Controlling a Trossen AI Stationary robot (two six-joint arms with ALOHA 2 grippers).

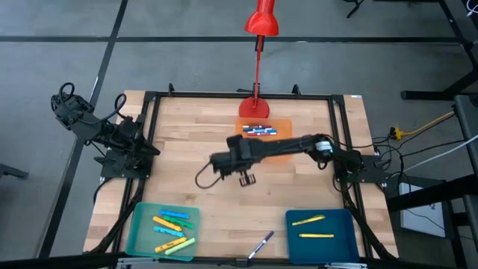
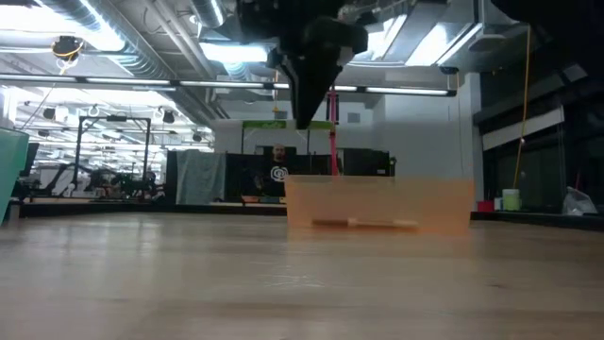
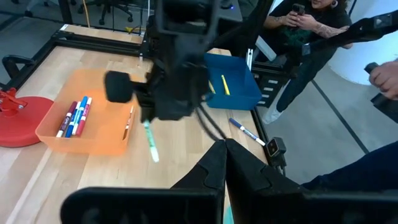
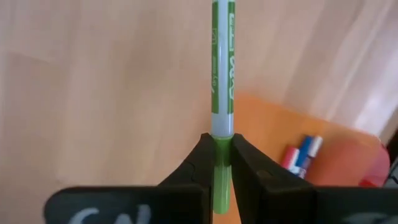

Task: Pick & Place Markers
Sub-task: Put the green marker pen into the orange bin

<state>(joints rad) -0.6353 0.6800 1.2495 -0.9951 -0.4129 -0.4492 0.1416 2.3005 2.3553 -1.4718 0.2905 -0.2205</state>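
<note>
**Green marker held over the middle of the table**

The right gripper [image 4: 222, 163] is clamped on a slim green-and-white marker [image 4: 222, 74] — a white barrel with a broad green printed band along it and a green end, which sits pinched between the two dark fingers. The barrel points straight out ahead of the fingers. From the left wrist view the same marker [image 3: 150, 140] hangs below the dark arm, clear of the wooden table top [image 1: 194, 134], its pale green body slanting downward. In the high view the right gripper [image 1: 246, 178] sits over the centre of the table, just in front of the translucent orange tray [image 1: 282, 153].

That orange tray holds a few blue-and-white markers [image 1: 258, 130] lying side by side near its far edge, close to the red lamp base [image 1: 254, 106]. The teal tray [image 1: 140, 228] at the front left carries a cluster of yellow, green and light blue markers [image 1: 172, 228]. The blue tray [image 1: 340, 224] at the front right holds two yellow markers [image 1: 310, 227]. One purple-and-white marker [image 1: 261, 244] lies loose on the wood between those two front trays.

The left gripper [image 3: 225, 163] waits at the table's left edge, fingers pressed together on nothing — well apart from every marker.
</note>
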